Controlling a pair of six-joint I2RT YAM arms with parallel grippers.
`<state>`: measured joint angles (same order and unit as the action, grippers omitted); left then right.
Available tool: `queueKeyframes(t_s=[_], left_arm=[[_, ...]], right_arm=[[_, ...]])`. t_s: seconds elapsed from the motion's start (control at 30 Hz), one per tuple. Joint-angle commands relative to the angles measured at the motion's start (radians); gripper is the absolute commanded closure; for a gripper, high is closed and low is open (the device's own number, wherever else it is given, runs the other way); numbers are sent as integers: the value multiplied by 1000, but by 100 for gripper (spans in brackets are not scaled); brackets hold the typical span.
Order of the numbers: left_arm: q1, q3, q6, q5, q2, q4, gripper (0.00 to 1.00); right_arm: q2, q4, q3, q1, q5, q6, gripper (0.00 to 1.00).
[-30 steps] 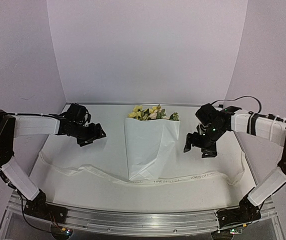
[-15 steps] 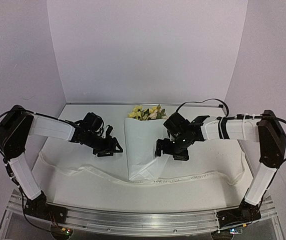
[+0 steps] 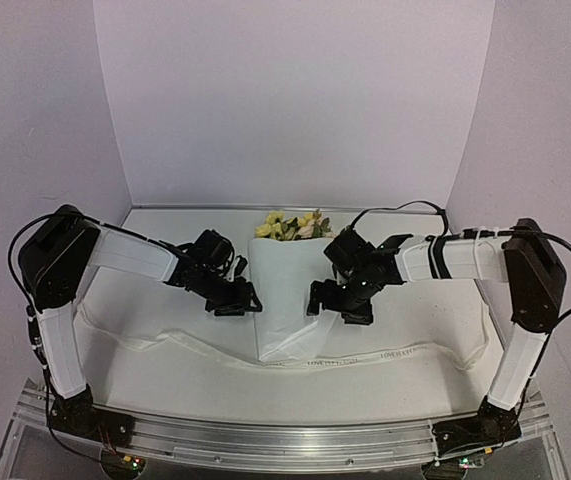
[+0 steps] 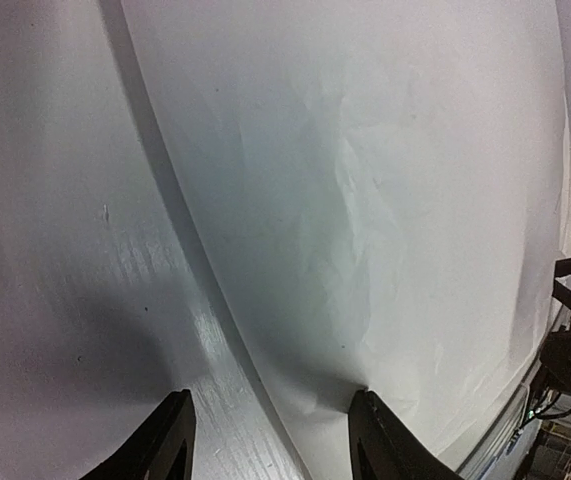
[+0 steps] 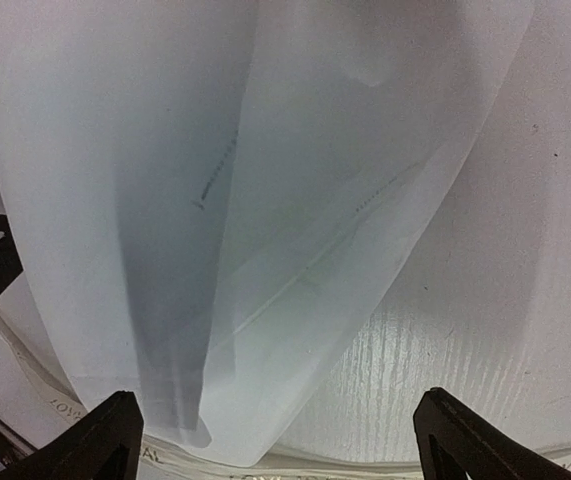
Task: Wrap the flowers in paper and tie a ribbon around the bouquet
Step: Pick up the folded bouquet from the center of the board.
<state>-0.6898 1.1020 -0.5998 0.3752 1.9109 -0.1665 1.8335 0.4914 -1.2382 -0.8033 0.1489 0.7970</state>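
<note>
One bouquet (image 3: 290,300), flowers (image 3: 295,226) far end, tip nearest

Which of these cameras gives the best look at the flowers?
The top external view: the flowers show as yellow and cream blooms at the far, wide end of the paper wrap. Neither wrist view shows blooms, just the paper; the right one has faint dark lines through it, perhaps stems.
</note>
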Motion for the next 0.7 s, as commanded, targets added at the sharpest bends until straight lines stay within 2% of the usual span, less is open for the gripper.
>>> queueKeyframes(t_s=[0.0, 0.1, 0.27, 0.57, 0.67], left_arm=[[-26, 76, -2, -51, 44, -31, 46], [-40, 112, -5, -55, 73, -50, 46], [-49, 141, -6, -58, 95, -75, 46], [-54, 152, -13, -55, 115, -80, 46], [-54, 150, -17, -52, 115, -76, 46]], right_arm=[[20, -93, 36, 8, 44, 53, 4], [27, -148, 67, 16, 62, 89, 6], [56, -237, 113, 32, 86, 151, 17], [88, -304, 140, 45, 108, 191, 46], [100, -313, 131, 46, 116, 205, 59]])
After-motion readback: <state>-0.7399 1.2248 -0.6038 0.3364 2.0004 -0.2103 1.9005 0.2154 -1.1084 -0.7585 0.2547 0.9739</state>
